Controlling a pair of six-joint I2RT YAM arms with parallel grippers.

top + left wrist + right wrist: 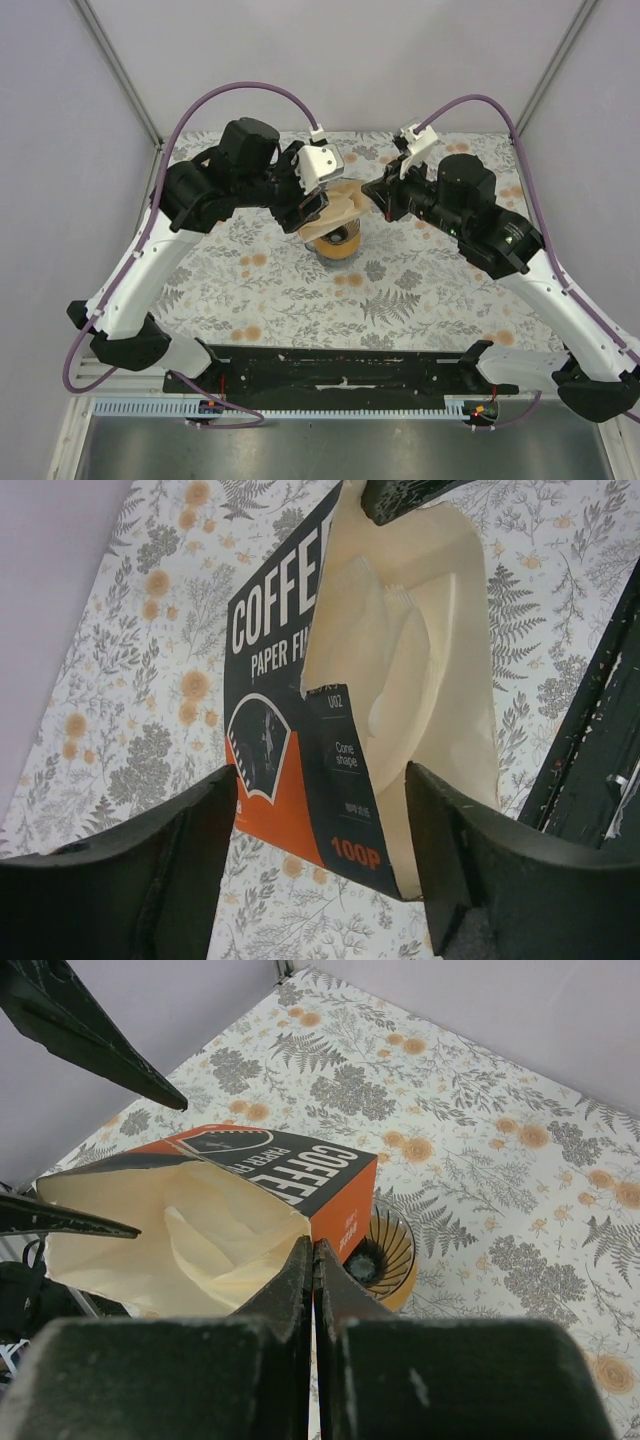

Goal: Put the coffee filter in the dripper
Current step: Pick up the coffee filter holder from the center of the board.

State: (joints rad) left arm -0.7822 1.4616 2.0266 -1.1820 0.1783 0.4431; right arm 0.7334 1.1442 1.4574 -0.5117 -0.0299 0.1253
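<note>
Coffee filter: the coffee filter is cream-white paper lying inside the open carton, seen through the carton's mouth. It is not in the dripper.
Carton: the carton is orange, white and black and is marked COFFEE. It is tilted, with its open mouth toward the right arm, and sits over the middle of the table.
Dripper: the dripper is a clear amber ribbed cone standing upright with its mouth open and nothing in it. In the top view it sits at 6 o'clock from the carton and is partly covered by it. Whether the two touch cannot be told.
Left gripper: the left gripper is at 9 o'clock from the carton in the top view. Its jaws are spread to the carton's width, and one finger is at each side of it.
Right gripper: the right gripper is at 3 o'clock from the carton. Its jaws are pressed together, with the tips at the lip of the carton's mouth. Whether paper lies between them cannot be told.
Table: the table has a grey and orange floral cover.
</note>
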